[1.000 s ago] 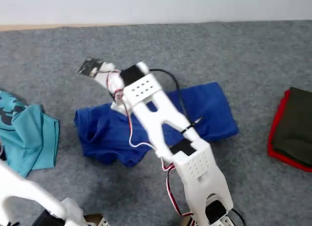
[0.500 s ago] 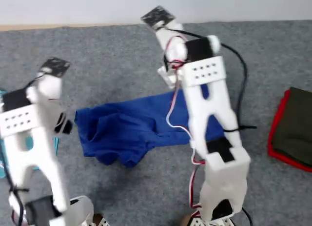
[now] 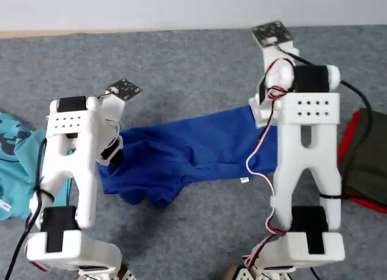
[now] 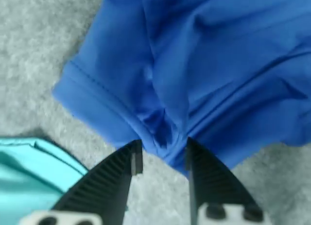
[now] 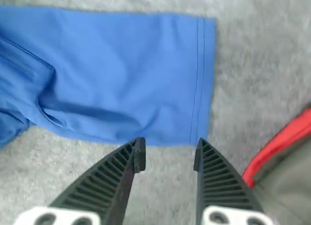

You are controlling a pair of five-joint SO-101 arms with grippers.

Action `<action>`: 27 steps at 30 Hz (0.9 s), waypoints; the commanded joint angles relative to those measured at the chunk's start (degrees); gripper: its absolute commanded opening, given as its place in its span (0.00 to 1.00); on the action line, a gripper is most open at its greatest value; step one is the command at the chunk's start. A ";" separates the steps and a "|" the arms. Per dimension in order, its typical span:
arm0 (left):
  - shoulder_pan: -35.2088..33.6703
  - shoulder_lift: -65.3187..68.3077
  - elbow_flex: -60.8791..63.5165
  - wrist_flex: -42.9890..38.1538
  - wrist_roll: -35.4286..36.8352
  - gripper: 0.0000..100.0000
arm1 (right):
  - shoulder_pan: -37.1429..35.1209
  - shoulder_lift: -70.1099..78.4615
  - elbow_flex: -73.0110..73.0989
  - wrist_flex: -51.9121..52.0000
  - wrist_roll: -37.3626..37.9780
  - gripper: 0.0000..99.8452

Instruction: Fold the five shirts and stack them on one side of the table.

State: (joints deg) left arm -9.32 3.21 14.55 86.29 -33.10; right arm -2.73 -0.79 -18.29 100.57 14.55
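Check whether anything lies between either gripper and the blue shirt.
Nothing visible does. The left gripper hangs with open jaws over a bunched edge of the blue shirt; the right gripper, jaws open, is at its hemmed end.

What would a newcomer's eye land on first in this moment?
The crumpled blue shirt lies stretched across the middle of the grey table. The left gripper hangs open at its bunched end, near a teal shirt; the right gripper hangs open at its hemmed end, beside a folded dark and red stack.
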 commanded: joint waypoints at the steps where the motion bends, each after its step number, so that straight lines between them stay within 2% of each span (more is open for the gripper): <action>1: 0.62 1.32 -0.40 -2.64 -0.53 0.15 | 1.98 -4.62 2.11 2.24 -0.70 0.18; 6: 0.62 4.92 -0.31 -4.40 -0.79 0.14 | 2.59 -6.73 5.54 2.24 -0.70 0.18; 12: 0.00 7.21 -0.04 0.35 -8.00 0.01 | 2.59 -6.99 5.98 2.24 -0.62 0.18; 22: -8.62 7.38 0.04 6.95 -19.08 0.01 | 2.24 -6.55 5.98 2.15 -0.62 0.18; 27: -8.70 5.45 -0.31 8.26 -19.16 0.01 | 2.15 -6.55 5.98 2.15 -0.70 0.18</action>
State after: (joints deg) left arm -17.93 10.86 14.73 93.58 -52.26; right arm -0.62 -5.27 -11.96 100.57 14.55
